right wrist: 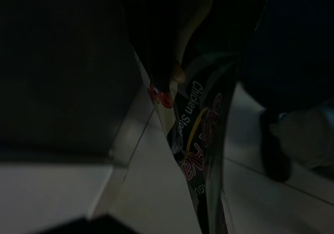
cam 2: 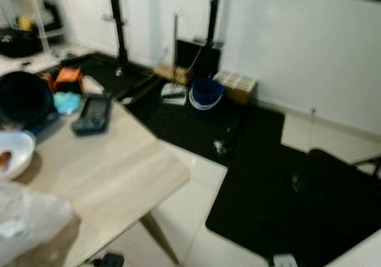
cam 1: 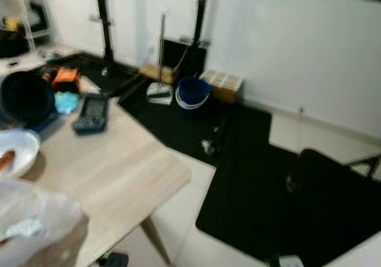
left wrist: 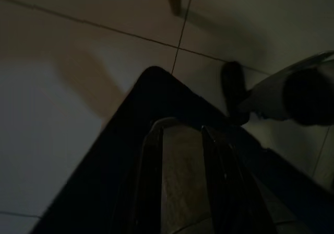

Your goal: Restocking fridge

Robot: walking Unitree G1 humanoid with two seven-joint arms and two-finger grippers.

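Observation:
In the dark right wrist view, my right gripper (right wrist: pixel 172 77) hangs over the tiled floor, shut on a flat dark packet (right wrist: pixel 204 135) printed "Chicken Stock". The packet hangs down past the fingers. My left gripper (left wrist: pixel 182 155) also points down at the floor tiles, its two black fingers (left wrist: pixel 151 171) apart with nothing between them. In the eye views a light wooden table (cam 1: pixel 119 177) stands at the left. It holds a white bowl (cam 1: pixel 21 151) with something orange-red inside, and a clear plastic bag (cam 1: pixel 30 225) lies at its near corner.
A round black container (cam 1: pixel 27 97), a teal object (cam 1: pixel 66 102) and a dark handheld device (cam 1: pixel 92 113) sit on the table's far end. Black mats (cam 1: pixel 256 183) cover the floor to the right. A blue bucket (cam 1: pixel 193 92), a cardboard box (cam 1: pixel 223 83) and black stand poles (cam 1: pixel 106 22) line the white wall.

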